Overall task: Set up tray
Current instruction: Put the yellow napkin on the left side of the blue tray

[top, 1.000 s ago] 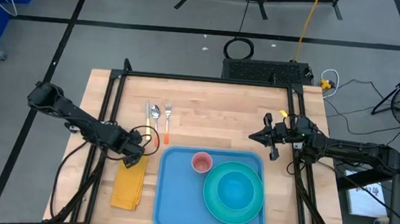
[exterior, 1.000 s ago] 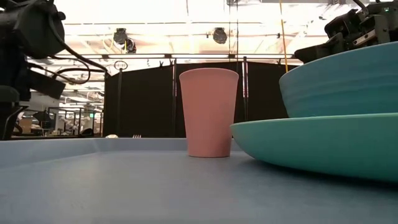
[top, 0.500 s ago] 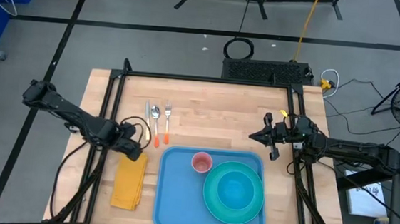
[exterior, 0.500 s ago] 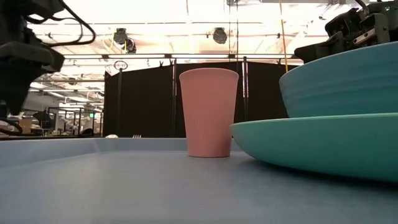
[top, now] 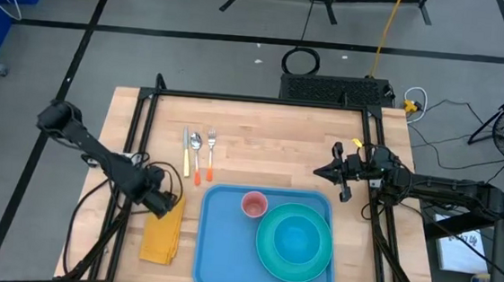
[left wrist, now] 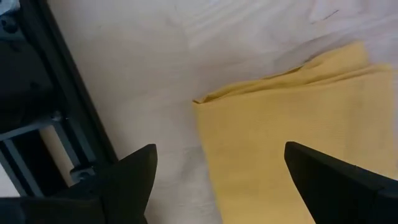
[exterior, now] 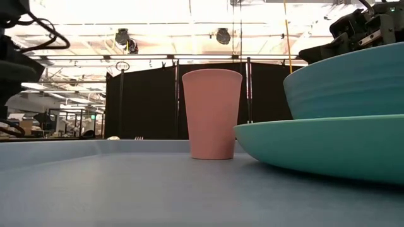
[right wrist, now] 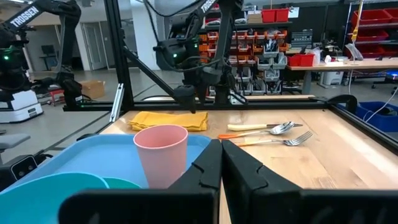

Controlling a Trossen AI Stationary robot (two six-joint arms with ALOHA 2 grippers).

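Left gripper (top: pixel 161 203): jaws apart, directly above the napkin's (top: pixel 163 233) near corner.
Napkin axis: runs away from the gripper, alongside the tray (top: pixel 221 256).
Right gripper (top: pixel 332 174): closed, well apart.

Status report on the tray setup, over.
Left gripper open above yellow napkin. Right gripper shut, waiting. Blue tray holds cup, plate, bowl.

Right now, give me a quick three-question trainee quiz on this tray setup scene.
1. True or false: the pink cup stands on the blue tray.
2. The left gripper, open, is over which item? A) spoon B) yellow napkin C) teal bowl
3. Fill in: the knife, spoon and fork lie on the ____, off the tray.

Key: 1 true; 2 B; 3 table. The right gripper waits shut at the table's right side.
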